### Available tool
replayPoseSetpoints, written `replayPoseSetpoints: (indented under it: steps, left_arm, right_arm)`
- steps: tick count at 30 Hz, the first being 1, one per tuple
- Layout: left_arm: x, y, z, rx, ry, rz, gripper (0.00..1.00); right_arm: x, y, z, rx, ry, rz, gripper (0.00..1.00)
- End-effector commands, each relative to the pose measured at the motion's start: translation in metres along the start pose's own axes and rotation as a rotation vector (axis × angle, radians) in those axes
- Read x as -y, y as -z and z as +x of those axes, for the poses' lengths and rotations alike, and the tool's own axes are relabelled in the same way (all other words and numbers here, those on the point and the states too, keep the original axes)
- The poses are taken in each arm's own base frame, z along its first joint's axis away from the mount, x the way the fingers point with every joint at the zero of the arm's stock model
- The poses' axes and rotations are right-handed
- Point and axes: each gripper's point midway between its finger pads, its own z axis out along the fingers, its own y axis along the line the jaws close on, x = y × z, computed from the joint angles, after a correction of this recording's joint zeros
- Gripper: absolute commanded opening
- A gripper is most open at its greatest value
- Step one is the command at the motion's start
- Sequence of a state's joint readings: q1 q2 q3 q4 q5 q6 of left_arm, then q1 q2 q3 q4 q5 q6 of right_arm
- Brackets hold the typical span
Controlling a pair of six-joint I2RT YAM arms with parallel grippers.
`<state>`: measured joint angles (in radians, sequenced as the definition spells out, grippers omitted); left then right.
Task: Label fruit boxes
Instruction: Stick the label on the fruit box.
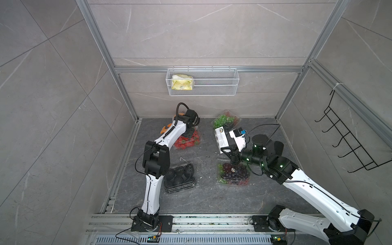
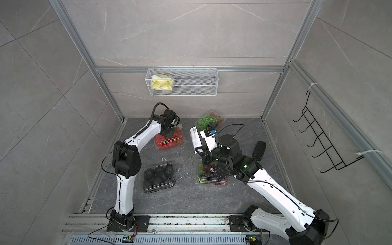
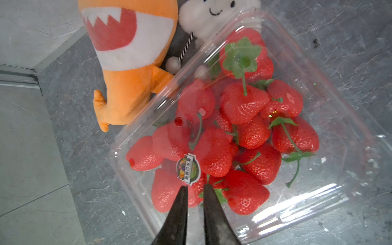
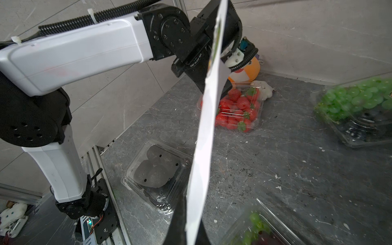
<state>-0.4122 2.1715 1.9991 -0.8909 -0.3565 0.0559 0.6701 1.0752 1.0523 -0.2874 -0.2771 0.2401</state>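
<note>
1. Your bench (image 1: 212, 197) is a dark grey, veined stone surface. The right wrist view shows white flecks and dark crumbs scattered across it.
2. Grey veined tile panels (image 1: 53, 106) close it in on three sides, set in an aluminium frame (image 1: 140, 69). A metal rail (image 1: 201, 220) runs along the bottom of both top views.
3. A white wire basket (image 1: 214, 84) hangs on the back wall, upper centre in both top views, with a yellow pack (image 1: 182, 82) at its left end. A black hook rack (image 1: 347, 144) sits at the right of the frame.
4. You see the strawberry box (image 1: 186, 143) left of centre and the green grape box (image 1: 226, 121) near the back wall. The purple grape box (image 1: 233, 172) and the dark fruit box (image 1: 180, 176) lie lower in the frame.
5. Your left fingers (image 3: 185, 193) stand a narrow gap apart and hold nothing. Their tips sit over the strawberry box lid, at the lower edge of a round sticker (image 3: 188, 168). You cannot tell whether they touch the lid.
6. Your right fingers (image 4: 180, 224) are clamped on a white sticker sheet (image 1: 220, 137), which stands upright above the bench between the two grape boxes.
7. An orange plush toy (image 3: 131, 63) and a white plush (image 3: 212, 14) lie just beside the strawberry box, in the upper left of the left wrist view.
</note>
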Motion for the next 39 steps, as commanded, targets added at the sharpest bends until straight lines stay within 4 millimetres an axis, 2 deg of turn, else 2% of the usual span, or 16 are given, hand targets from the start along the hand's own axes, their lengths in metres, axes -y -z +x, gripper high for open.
replayPoseSetpoints:
  steps: [1, 3, 4, 9, 16, 31, 39]
  left_arm:
    - [-0.020, 0.026, -0.011, 0.066, 0.064, 0.007, 0.10]
    - [-0.023, 0.022, -0.010, 0.057, 0.068, 0.002, 0.01]
    - [-0.023, 0.019, -0.009, 0.051, 0.067, 0.002, 0.00]
    - [-0.018, 0.009, -0.007, 0.030, 0.061, 0.025, 0.00]
    - [-0.007, 0.009, -0.010, 0.035, 0.066, 0.086, 0.00]
    - [0.000, -0.008, -0.010, 0.012, 0.056, 0.097, 0.00]
    - [0.005, -0.021, 0.002, -0.035, 0.044, 0.099, 0.00]
  right_arm:
    - [0.001, -0.003, 0.000, 0.005, -0.012, -0.009, 0.00]
    - [0.001, -0.004, 0.000, 0.004, -0.013, -0.009, 0.00]
    - [0.001, -0.004, 0.000, 0.004, -0.013, -0.010, 0.00]
    - [0.002, -0.004, 0.000, 0.004, -0.013, -0.009, 0.00]
    - [0.003, -0.005, 0.001, 0.002, -0.014, -0.008, 0.00]
    - [0.005, -0.006, 0.002, -0.001, -0.019, -0.005, 0.00]
    - [0.005, -0.006, 0.001, -0.001, -0.020, -0.006, 0.00]
